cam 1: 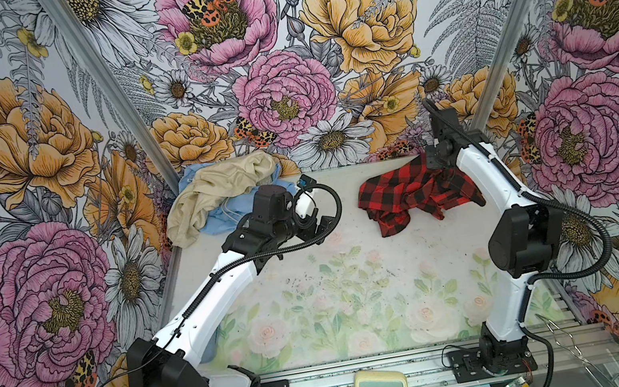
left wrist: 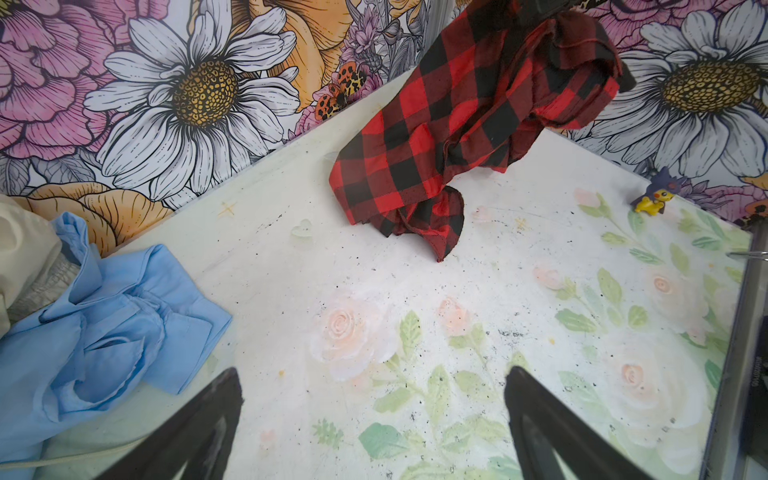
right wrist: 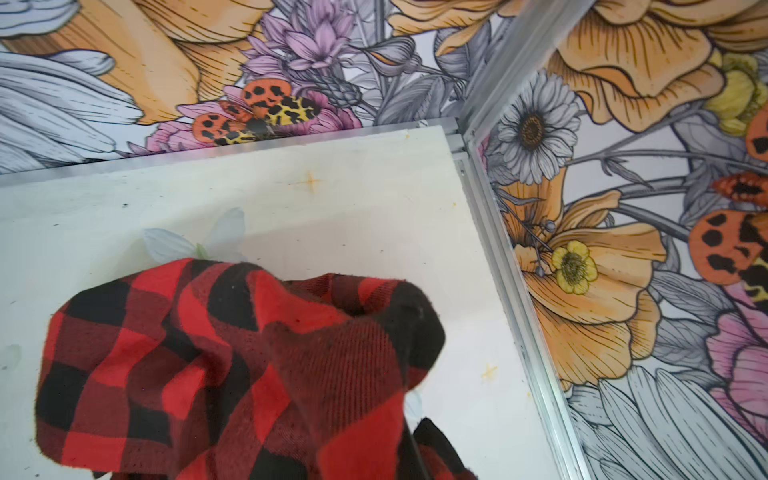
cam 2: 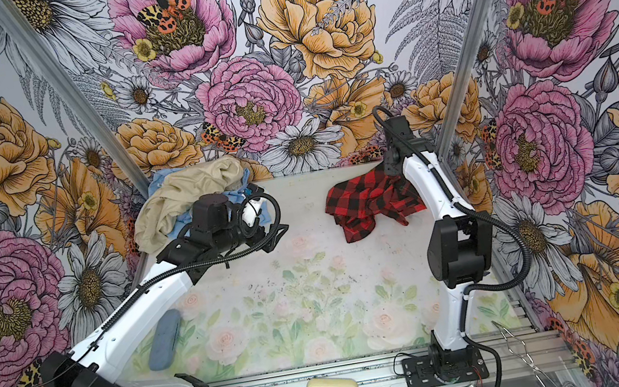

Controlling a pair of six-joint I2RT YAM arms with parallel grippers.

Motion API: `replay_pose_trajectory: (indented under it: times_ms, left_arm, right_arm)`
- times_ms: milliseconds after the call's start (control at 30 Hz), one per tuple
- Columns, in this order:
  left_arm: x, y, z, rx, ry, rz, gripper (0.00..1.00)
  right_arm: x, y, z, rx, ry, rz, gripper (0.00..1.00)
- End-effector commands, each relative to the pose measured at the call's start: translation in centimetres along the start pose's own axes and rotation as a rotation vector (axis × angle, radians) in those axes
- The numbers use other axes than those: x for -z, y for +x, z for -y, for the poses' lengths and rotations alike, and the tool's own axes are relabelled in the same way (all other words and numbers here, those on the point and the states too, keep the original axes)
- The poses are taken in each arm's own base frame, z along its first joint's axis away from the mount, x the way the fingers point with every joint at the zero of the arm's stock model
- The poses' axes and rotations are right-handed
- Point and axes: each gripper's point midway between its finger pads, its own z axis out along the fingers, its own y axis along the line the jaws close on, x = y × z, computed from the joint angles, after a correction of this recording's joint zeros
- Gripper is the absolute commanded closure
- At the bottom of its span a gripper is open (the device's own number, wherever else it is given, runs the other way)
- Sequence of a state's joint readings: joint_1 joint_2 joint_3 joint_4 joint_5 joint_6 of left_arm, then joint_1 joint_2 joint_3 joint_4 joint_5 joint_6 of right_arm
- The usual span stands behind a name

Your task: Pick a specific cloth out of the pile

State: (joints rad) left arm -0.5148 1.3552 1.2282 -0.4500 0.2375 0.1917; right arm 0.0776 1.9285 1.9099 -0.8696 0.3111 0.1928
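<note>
Cloth (cam 1: 405,196) over rose-printed table (cam 1: 334,283), floral walls (cam 1: 275,40)

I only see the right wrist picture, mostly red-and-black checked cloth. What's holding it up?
Observer: The right gripper is shut on the top end of the cloth, holding that end above the table.
Operator: Are there other fabrics around?
Observer: The pile, a beige cloth over a light blue cloth, sits in the far left corner, apart from it.
Operator: Is the other arm helping?
Observer: No, the left gripper is open and empty, beside the pile.
</note>
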Motion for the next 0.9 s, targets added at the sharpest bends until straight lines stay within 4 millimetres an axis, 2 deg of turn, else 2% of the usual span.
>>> replay_pose_trajectory:
  times_ms: [0,167,300,400,567,767,867]
  left_arm:
    - [0.5,-0.7,0.7,-0.034,0.023,0.036,0.01]
    - [0.3,-0.4,0.7,-0.041,0.02,0.03,0.01]
    - [0.1,-0.3,0.7,-0.042,0.025,0.024,0.01]
    - [0.0,-0.2,0.6,-0.042,0.023,0.02,0.01]
    - [-0.2,0.0,0.4,-0.045,0.014,0.013,0.01]
    - [-0.3,-0.1,0.3,-0.038,0.021,0.014,0.01]
    - [-0.3,-0.1,0.2,-0.039,0.014,0.014,0.01]
  right_arm:
    - [0.5,-2.3,-4.8,0.067,-0.039,0.087,1.0]
    - [-0.9,-2.0,-10.9,0.122,-0.117,0.08,1.0]
    - [-2.8,-0.6,-15.9,0.09,-0.317,0.012,1.0]
    - [-4.5,0.5,-18.4,0.055,-0.416,-0.038,1.0]
    - [-7.6,1.8,-19.3,0.021,-0.412,-0.082,1.0]
    - [-11.1,3.8,-18.5,0.006,-0.347,-0.132,1.0]
    - [-12.1,4.5,-18.0,-0.028,-0.339,-0.159,1.0]
